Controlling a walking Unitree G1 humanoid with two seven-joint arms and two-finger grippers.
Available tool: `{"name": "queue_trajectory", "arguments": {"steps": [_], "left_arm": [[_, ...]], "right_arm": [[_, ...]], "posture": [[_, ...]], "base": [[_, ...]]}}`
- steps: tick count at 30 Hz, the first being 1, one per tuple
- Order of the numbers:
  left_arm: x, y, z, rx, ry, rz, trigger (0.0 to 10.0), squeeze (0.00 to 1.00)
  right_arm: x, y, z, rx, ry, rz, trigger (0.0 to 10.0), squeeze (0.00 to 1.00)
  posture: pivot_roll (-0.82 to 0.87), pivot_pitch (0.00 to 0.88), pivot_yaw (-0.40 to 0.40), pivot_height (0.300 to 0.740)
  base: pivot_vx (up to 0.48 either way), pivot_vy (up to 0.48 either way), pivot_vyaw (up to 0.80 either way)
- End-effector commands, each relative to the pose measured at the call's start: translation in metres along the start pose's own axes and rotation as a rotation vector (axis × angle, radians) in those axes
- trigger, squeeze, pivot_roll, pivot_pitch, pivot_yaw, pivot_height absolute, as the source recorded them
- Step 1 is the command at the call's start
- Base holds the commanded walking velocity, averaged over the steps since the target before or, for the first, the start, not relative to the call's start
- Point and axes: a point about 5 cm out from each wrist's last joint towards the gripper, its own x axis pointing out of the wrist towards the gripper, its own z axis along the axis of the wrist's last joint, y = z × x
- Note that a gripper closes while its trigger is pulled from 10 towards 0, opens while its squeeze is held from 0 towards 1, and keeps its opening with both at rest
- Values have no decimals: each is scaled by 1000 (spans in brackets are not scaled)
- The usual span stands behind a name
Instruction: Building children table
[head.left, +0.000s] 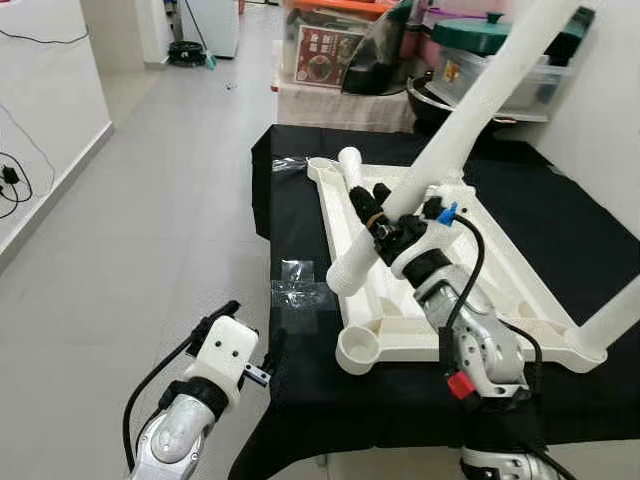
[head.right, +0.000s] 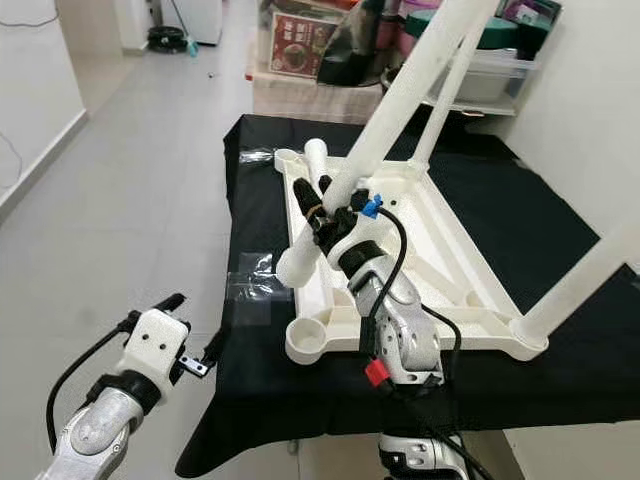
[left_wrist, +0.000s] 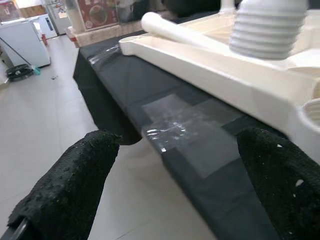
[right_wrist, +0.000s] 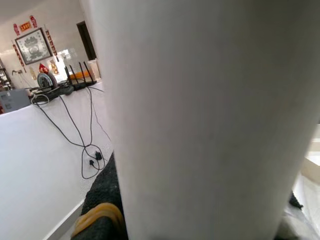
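Observation:
The white children's table top lies upside down on a black cloth. My right gripper is above its left part, shut on a long white leg that slants up to the back right. In the right wrist view that leg is very close. A second white leg lies across the back rim. Another leg rises from the front right corner. The front left corner socket is empty. My left gripper hangs open over the floor beside the cloth's left edge, its fingers wide apart.
A patch of clear tape sticks to the cloth near its left edge. Boxes, a pot and plastic bins crowd the back behind the table. A white wall with cables runs along the left. Grey tiled floor lies open to the left.

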Motion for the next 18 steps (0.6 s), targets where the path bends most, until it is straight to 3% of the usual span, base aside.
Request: {"name": "queue_trajectory", "arguments": {"steps": [1, 3, 9, 18], "left_arm": [[-1, -9, -4, -26, 25, -17, 10000, 0], [-1, -9, -4, -26, 25, -17, 10000, 0], [-4, -14, -3, -34, 30, -27, 10000, 0], [0, -11, 3, -38, 18, -6, 10000, 0]], "right_arm": [[-2, -1, 1, -6, -18, -8, 10000, 0], [-2, -1, 1, -6, -18, -8, 10000, 0], [-2, 3, -2, -4, -12, 3, 10000, 0], [0, 6, 0, -3, -23, 9, 10000, 0]], "posture": [[59, 0, -115, 740], [59, 0, -115, 740], [61, 0, -116, 740], [60, 0, -119, 740]], "base": [[0, 0, 0], [0, 0, 0], [-400, 0, 0], [0, 0, 0]]}}
